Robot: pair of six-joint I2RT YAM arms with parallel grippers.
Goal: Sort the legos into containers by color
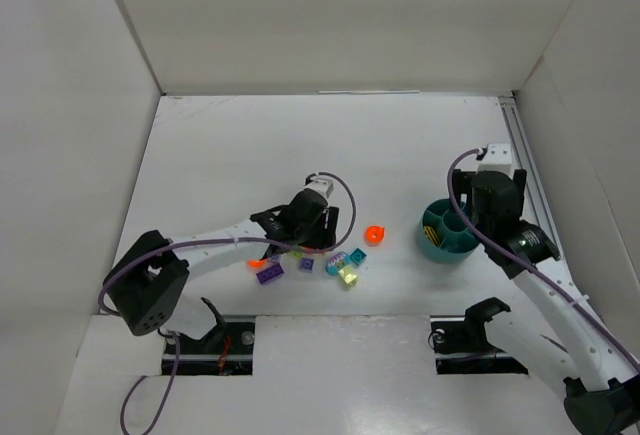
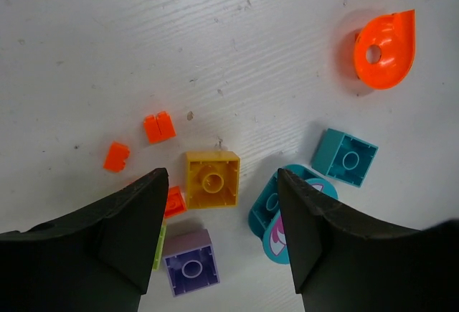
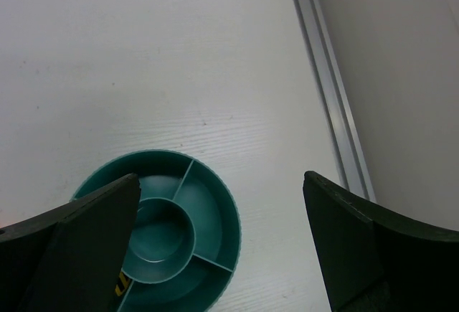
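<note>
The white table (image 1: 250, 155) carries a teal bowl (image 1: 445, 235). The legos (image 1: 330, 260) lie scattered to the left of it. There the left gripper (image 2: 222, 177) stands spread around a yellow brick (image 2: 212, 179) without touching it. The right gripper (image 3: 220, 177) hangs above the bowl, jaws wide apart.

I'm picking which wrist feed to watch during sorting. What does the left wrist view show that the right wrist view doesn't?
Only the left wrist: loose legos, a yellow brick between the fingers of the open left gripper, and an orange teardrop piece farther off. Only the right wrist: the teal divided bowl below the open right gripper. Both: the white table.
</note>
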